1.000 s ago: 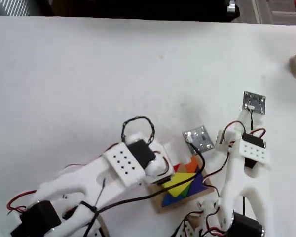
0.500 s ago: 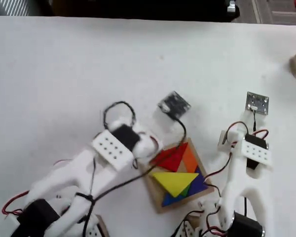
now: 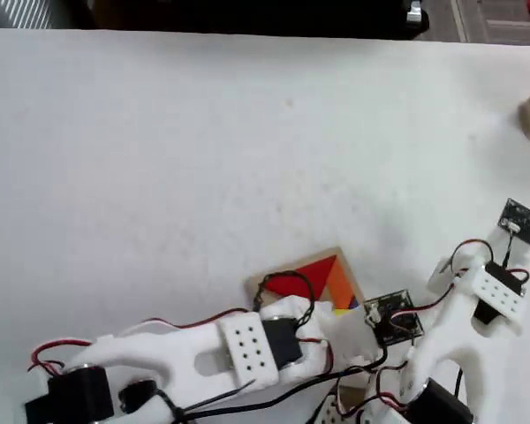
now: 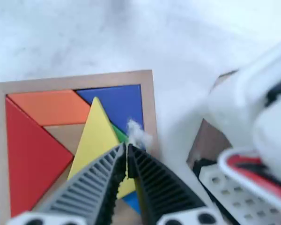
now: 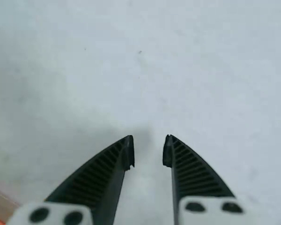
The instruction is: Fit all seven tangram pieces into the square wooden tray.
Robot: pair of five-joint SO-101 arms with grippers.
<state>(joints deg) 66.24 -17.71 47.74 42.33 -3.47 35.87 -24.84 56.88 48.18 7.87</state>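
Left gripper (image 4: 127, 151): black ribbed fingers pressed together, holding nothing, tips over the yellow triangular piece (image 4: 96, 136) in the square wooden tray (image 4: 149, 101), beside the red triangle (image 4: 30, 159), orange piece (image 4: 51, 107) and blue piece (image 4: 119, 99). Right gripper (image 5: 148, 151): fingers slightly apart, empty, above the white table (image 5: 178, 56)
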